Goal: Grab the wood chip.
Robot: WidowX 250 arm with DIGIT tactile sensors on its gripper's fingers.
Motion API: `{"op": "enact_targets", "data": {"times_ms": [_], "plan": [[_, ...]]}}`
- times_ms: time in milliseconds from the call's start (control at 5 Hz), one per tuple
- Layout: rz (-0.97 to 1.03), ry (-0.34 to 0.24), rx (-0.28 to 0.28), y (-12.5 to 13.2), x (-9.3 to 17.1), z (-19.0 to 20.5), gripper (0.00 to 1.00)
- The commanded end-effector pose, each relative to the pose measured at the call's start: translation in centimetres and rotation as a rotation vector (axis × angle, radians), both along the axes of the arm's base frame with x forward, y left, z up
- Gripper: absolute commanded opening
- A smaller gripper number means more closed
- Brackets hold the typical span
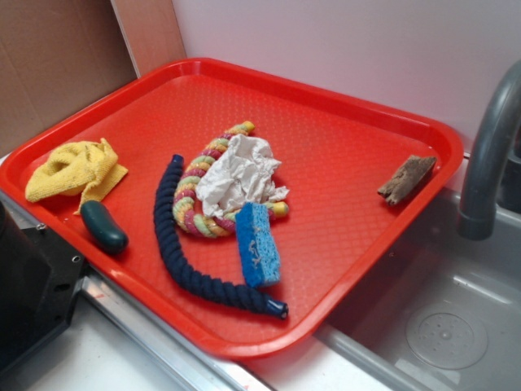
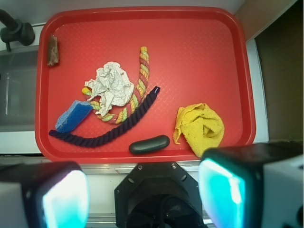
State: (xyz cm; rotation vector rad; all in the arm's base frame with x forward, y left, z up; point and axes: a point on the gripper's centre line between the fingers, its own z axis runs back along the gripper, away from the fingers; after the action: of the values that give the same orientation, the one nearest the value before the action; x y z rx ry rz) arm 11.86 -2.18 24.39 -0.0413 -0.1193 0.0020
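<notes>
The wood chip [image 1: 406, 178] is a small rough brown piece lying flat near the far right corner of the red tray [image 1: 342, 130]. In the wrist view the wood chip [image 2: 52, 50] sits at the top left of the tray [image 2: 199, 57]. My gripper [image 2: 142, 194] hangs high above the tray's near edge, far from the chip. It is open, with its two fingers [image 2: 64, 199] wide apart and nothing between them. The exterior view does not show the gripper.
On the tray lie crumpled whitish paper [image 1: 240, 175], a blue sponge [image 1: 257, 244], a navy rope [image 1: 183, 244], a multicoloured rope [image 1: 195, 204], a yellow cloth [image 1: 73, 169] and a dark green oblong piece [image 1: 103, 226]. A grey faucet [image 1: 488, 155] and sink [image 1: 440, 309] stand right of the tray.
</notes>
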Motion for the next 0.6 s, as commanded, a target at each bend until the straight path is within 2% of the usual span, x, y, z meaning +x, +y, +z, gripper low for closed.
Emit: {"op": "enact_targets", "data": {"times_ms": [0, 200, 400], "plan": [[0.0, 0.0, 0.0, 0.0, 0.0, 0.0, 1.0], [-0.063, 0.009, -0.087, -0.7, 3.7, -5.0, 1.0], [-0.196, -0.041, -0.173, -4.5, 7.0, -9.7, 1.0]]}}
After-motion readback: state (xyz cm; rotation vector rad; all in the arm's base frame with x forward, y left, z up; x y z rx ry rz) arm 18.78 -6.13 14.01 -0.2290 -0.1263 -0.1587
